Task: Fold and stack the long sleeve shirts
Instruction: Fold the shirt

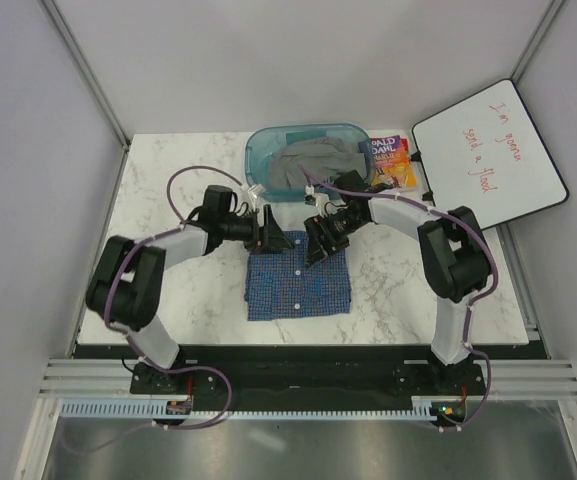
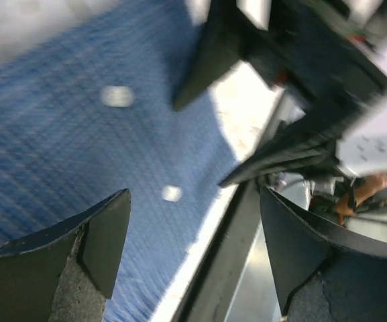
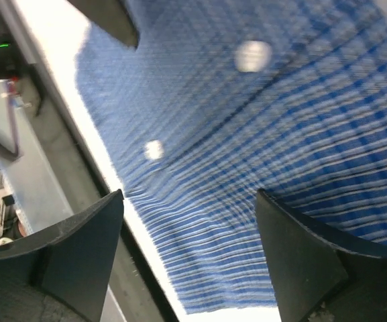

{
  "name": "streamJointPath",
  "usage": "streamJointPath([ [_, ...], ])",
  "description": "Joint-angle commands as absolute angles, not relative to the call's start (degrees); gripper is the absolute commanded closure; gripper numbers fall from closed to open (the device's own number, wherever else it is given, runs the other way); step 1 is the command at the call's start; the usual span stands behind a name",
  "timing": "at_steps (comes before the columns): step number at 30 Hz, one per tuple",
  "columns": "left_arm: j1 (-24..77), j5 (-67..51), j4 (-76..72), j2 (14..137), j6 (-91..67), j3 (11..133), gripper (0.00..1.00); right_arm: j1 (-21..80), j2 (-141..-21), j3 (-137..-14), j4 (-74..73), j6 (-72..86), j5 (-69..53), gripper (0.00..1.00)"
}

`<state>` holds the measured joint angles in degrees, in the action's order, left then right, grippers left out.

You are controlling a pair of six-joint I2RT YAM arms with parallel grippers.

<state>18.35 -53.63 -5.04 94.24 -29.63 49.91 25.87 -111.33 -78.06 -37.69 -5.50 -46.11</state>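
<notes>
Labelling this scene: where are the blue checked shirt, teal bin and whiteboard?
blue checked shirt (image 1: 298,288), top view, middle of the folded cloth.
teal bin (image 1: 254,160), top view, left wall.
whiteboard (image 1: 490,158), top view, centre of its face.

The right gripper hangs with its fingers spread above the blue checked shirt, two white buttons lying just ahead of the fingertips.

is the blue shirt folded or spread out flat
Folded: the blue shirt lies as a compact square on the table, with no sleeves or collar sticking out past its edges.
</notes>
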Motion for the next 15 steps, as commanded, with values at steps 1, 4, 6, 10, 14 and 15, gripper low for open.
streamJointPath([
  [1, 17.23, -47.46, -5.55, 106.39, -32.6, 52.47, 0.18, 25.05, -117.24, -80.33, -35.86, -5.88, -40.79, 0.15],
  [4, 16.08, -47.72, -3.08, 108.98, -34.28, 50.46, 0.23, 25.22, -120.58, -82.17, -37.87, -11.14, -37.62, 0.16],
  [6, 17.31, -48.86, -1.94, 106.71, -33.4, 45.65, 0.24, 25.92, -123.29, -86.12, -43.13, -17.18, -36.92, 0.16],
  [10, 22.4, -53.95, 2.89, 99.95, -32.52, 39.91, 0.25, 28.12, -123.67, -90.0, -46.93, -24.6, -34.46, 0.17],
  [14, 21.11, -61.24, 2.9, 88.27, -31.03, 38.32, 0.23, 30.06, -119.29, -91.41, -47.9, -28.83, -35.33, 0.18],
  [15, 19.61, -61.09, 3.07, 83.02, -30.68, 38.41, 0.23, 30.06, -118.05, -91.41, -48.07, -28.83, -36.46, 0.19],
])
